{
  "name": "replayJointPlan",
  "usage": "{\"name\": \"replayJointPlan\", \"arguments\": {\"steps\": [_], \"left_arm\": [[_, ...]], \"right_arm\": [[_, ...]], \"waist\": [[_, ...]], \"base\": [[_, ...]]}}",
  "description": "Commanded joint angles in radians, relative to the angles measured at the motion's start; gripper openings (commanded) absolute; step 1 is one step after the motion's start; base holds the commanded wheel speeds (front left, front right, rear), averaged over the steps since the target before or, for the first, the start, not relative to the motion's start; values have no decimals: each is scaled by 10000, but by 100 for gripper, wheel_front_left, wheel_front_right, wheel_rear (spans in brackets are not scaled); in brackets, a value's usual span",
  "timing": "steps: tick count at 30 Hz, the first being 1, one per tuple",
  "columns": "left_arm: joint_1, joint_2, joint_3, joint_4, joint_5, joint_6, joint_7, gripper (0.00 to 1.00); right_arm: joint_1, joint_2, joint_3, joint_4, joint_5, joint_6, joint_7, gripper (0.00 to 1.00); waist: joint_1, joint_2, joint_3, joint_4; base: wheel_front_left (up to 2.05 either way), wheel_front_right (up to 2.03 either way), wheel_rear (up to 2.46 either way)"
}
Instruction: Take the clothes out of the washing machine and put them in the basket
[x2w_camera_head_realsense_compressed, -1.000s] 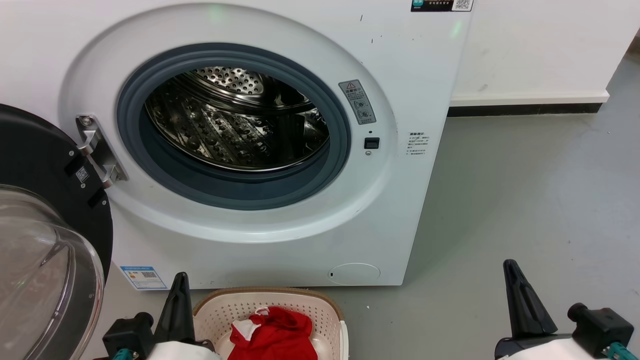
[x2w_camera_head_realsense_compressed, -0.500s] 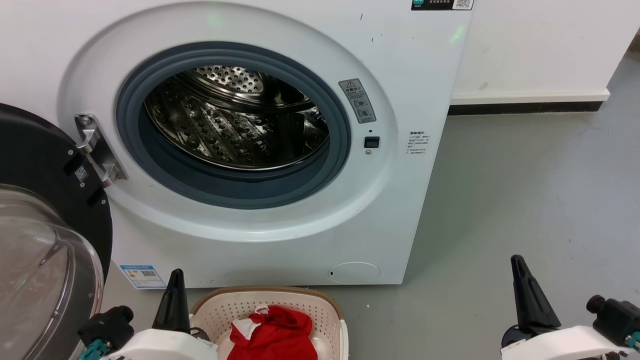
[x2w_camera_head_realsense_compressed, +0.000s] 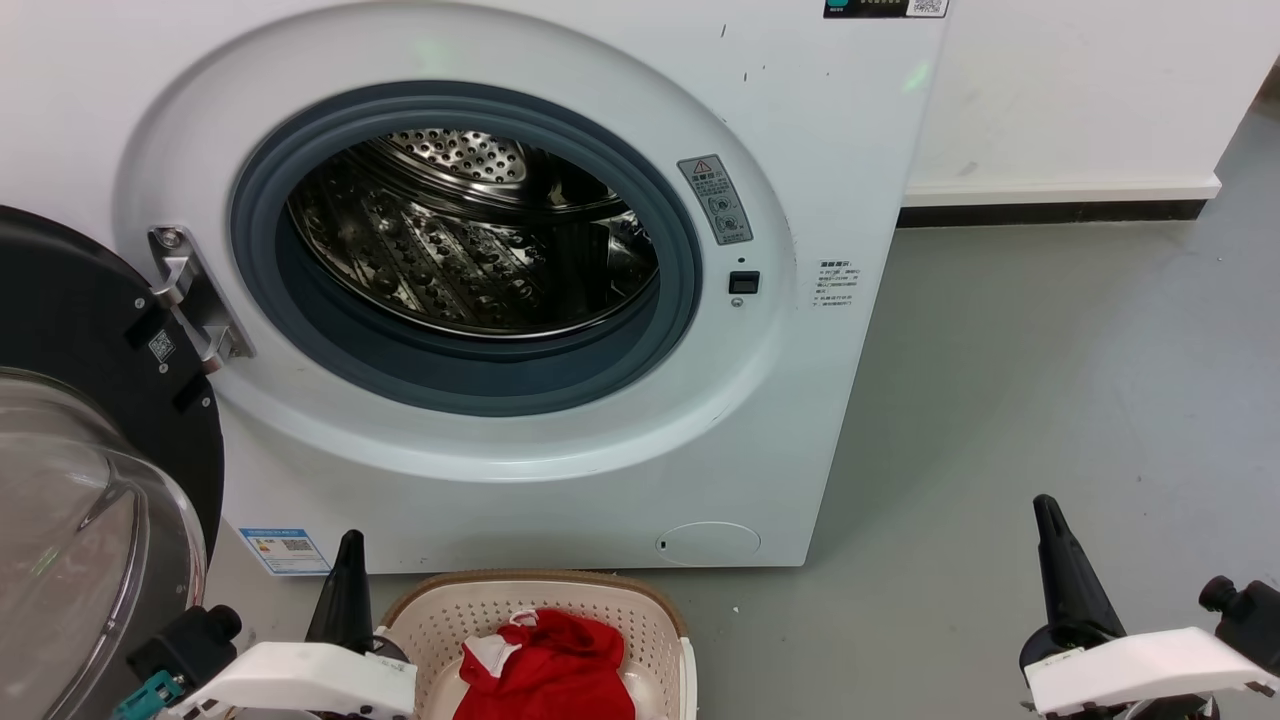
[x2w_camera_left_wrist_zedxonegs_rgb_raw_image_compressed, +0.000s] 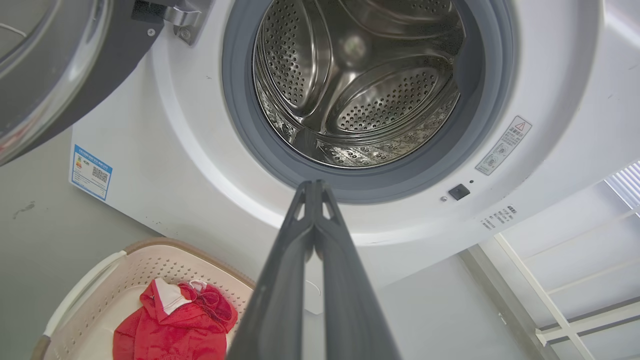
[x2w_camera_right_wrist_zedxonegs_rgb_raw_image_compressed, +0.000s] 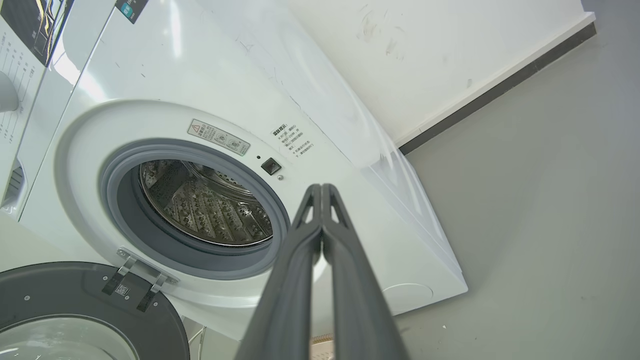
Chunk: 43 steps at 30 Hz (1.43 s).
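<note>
Big white washing machine (x2w_camera_head_realsense_compressed: 620, 470) straight ahead on a grey floor (x2w_camera_head_realsense_compressed: 1050, 380), with its round door (x2w_camera_head_realsense_compressed: 100, 470) swung wide open to the left. Around the hole a grey rubber ring (x2w_camera_head_realsense_compressed: 255, 290), and behind it a shiny steel drum (x2w_camera_head_realsense_compressed: 470, 250) full of little holes. Down at the front, just before the machine, a cream basket (x2w_camera_head_realsense_compressed: 440, 625) with a brown rim and many small holes in its wall. Red clothes (x2w_camera_head_realsense_compressed: 555, 670) lying in a heap inside that basket, with a bit of white cloth (x2w_camera_head_realsense_compressed: 488, 655) at the left side of the heap. Just left of the basket, the left tool (x2w_camera_head_realsense_compressed: 349, 545), up above the floor and pointing at the machine; two dark fingers (x2w_camera_left_wrist_zedxonegs_rgb_raw_image_compressed: 285, 280) pressed tight together at the tips, gripping nothing. Far over on the right, the right tool (x2w_camera_head_realsense_compressed: 1046, 508), well apart from the basket and the machine, above the floor; fingers (x2w_camera_right_wrist_zedxonegs_rgb_raw_image_compressed: 290, 290) pressed tight together too, gripping nothing. Low on the machine's front, near the left tool, a small blue and white sticker (x2w_camera_head_realsense_compressed: 285, 552). To the right of the round hole, a warning sticker (x2w_camera_head_realsense_compressed: 716, 200) and a small black square (x2w_camera_head_realsense_compressed: 743, 283). Behind, on the right, a white wall (x2w_camera_head_realsense_compressed: 1080, 90) with a dark strip along its foot.
</note>
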Motion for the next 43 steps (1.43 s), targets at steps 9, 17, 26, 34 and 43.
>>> {"name": "replayJointPlan", "arguments": {"steps": [9,17,26,34,43], "left_arm": [[-482,7,163,69,-1545,-210,383,0],[-613,8,252,195,-2559,-321,622,0],[-745,8,342,322,-3614,-437,877,0],[-858,8,425,426,-4482,-531,1087,0],[-968,7,502,530,-5291,-608,1290,0]], "right_arm": [[-452,-103,-131,142,1577,-1,326,0],[-584,-113,-219,295,2593,-2,561,0],[-743,-117,-316,456,3646,-2,815,0],[-890,-114,-405,592,4497,-2,1022,0],[-988,-104,-499,715,5297,-3,1233,0]], "waist": [[-1,0,27,3],[-1,0,48,6],[-1,0,73,9],[-1,0,94,12],[-1,0,116,15]], "base": [[0,0,0],[0,0,0],[0,0,0],[0,0,0],[0,0,0]]}}
